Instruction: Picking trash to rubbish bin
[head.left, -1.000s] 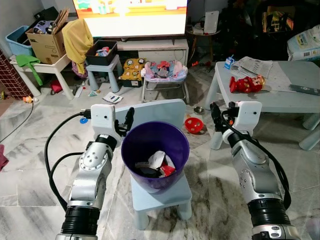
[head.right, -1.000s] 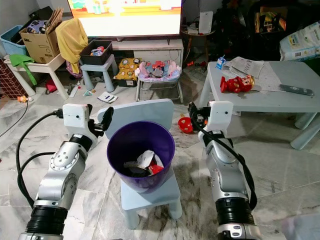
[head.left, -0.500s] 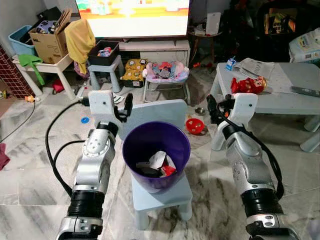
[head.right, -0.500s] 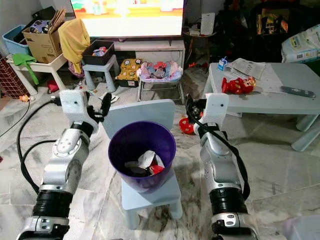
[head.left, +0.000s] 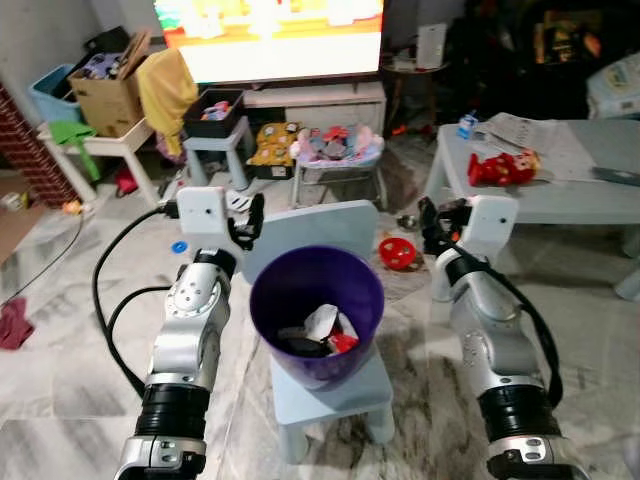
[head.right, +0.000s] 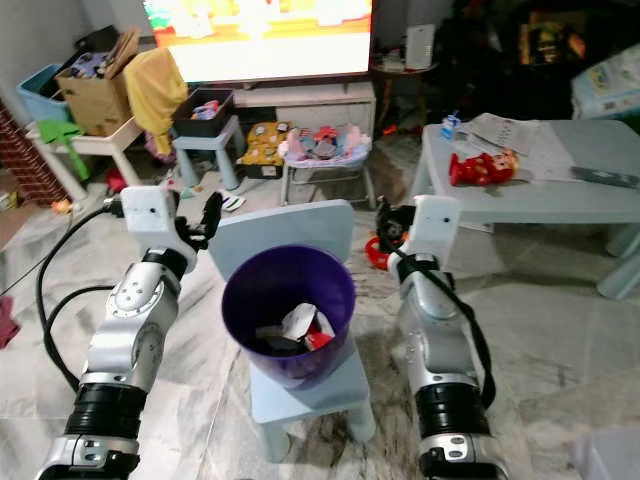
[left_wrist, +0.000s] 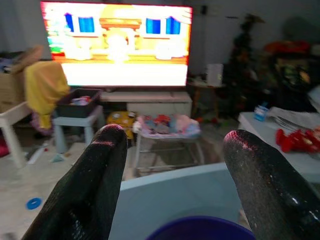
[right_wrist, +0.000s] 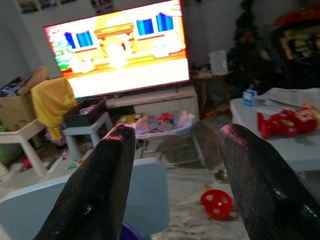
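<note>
Two tools spread, empty: left tool (head.left: 248, 213), right tool (head.left: 432, 214) | round purple plastic bin (head.left: 317, 310) on pale blue chair (head.left: 330, 385) seat | crumpled wrappers (head.left: 322, 328) inside: light, soft, pinch by folds

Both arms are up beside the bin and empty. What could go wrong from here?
The purple bin stands on a small chair, with the left gripper close to its rim; a sideways swing could tip it and spill the trash. The right gripper is held up well short of the grey table, clear of its leg.
</note>
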